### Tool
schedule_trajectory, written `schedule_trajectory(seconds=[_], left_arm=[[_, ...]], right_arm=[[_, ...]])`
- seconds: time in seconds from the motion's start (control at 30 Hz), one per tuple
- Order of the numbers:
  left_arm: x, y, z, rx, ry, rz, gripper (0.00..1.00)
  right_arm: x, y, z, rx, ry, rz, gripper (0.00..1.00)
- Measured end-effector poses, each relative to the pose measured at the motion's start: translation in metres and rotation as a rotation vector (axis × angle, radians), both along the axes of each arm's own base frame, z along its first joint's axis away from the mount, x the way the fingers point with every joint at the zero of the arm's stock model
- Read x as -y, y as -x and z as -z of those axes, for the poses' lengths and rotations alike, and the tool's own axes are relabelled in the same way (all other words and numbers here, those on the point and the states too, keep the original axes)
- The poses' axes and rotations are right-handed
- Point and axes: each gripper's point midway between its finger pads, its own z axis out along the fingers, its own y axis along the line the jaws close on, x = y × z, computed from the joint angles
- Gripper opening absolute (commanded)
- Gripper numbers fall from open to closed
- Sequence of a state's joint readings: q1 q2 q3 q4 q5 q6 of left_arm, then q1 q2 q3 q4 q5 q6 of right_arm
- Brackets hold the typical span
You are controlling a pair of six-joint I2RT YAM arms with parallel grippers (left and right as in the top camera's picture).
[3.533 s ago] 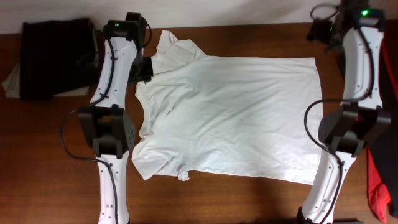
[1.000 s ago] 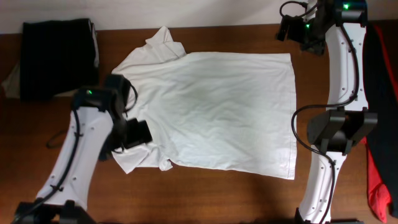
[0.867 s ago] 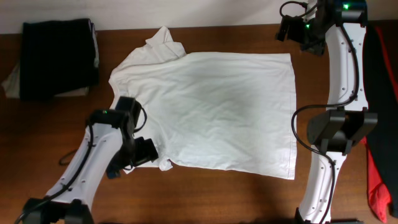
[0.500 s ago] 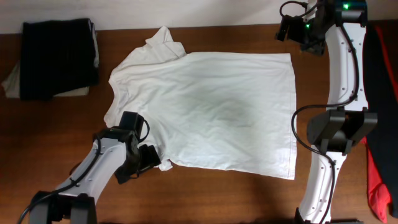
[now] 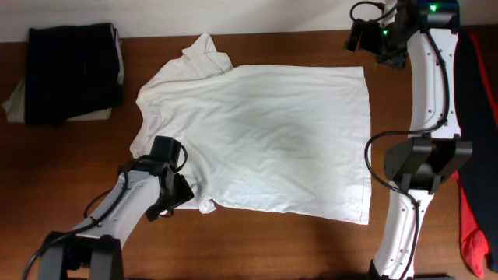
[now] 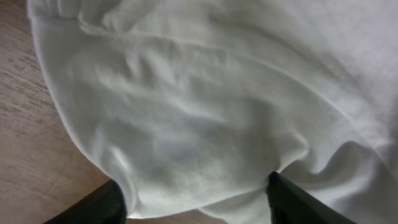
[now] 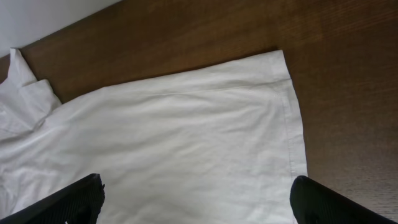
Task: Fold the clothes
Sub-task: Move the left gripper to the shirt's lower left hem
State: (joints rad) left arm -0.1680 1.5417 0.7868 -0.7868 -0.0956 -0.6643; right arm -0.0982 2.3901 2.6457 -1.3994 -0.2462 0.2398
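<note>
Between my left jaws the shirt (image 6: 205,124) is plain white, unpatterned, with faint grey shading in its creases; the jaws themselves are black; beside them the surface (image 6: 25,124) shows pale brown with fine wood grain; ahead of my right jaws, also black, the same white cloth lies on darker reddish-brown grain; far from my left jaws sits a black garment (image 5: 70,70); well apart from my right jaws, a red garment (image 5: 472,233); my arms (image 5: 432,70) are white with black joints.

A dark brown wood-grain table (image 5: 54,163) fills nearly the whole overhead frame, bare at lower left and lower centre, with a pale strip (image 5: 272,14) along the top edge.
</note>
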Motion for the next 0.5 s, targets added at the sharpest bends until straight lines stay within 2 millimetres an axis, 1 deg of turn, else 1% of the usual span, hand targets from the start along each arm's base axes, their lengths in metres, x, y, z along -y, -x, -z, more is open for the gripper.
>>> schedule_trajectory(seconds=[0.1,0.13,0.17,0.2,0.4,0.47,0.5], left_arm=[[-0.001,0.001,0.005,-0.015,-0.005,-0.002,0.47],[-0.001,0.002,0.007,-0.023,-0.007,0.000,0.37],[-0.001,0.002,0.009,-0.031,-0.007,-0.001,0.17],[0.000,0.002,0.009,-0.031,-0.007,-0.002,0.01],[-0.001,0.004,0.009,-0.050,-0.011,-0.002,0.01],[-0.003,0.013,0.005,-0.103,-0.019,-0.002,0.01],[-0.003,0.018,-0.004,-0.142,-0.026,-0.002,0.01]], right_arm=[[0.000,0.000,0.000,0.000,0.000,0.000,0.99],[0.000,0.000,0.000,0.000,0.001,0.000,0.99],[0.000,0.000,0.000,0.000,0.000,0.000,0.99],[0.000,0.000,0.000,0.000,0.000,0.000,0.99],[0.000,0.000,0.000,0.000,0.000,0.000,0.99],[0.000,0.002,0.001,-0.007,-0.001,0.000,0.99],[-0.001,0.004,0.002,-0.020,-0.003,0.000,0.99]])
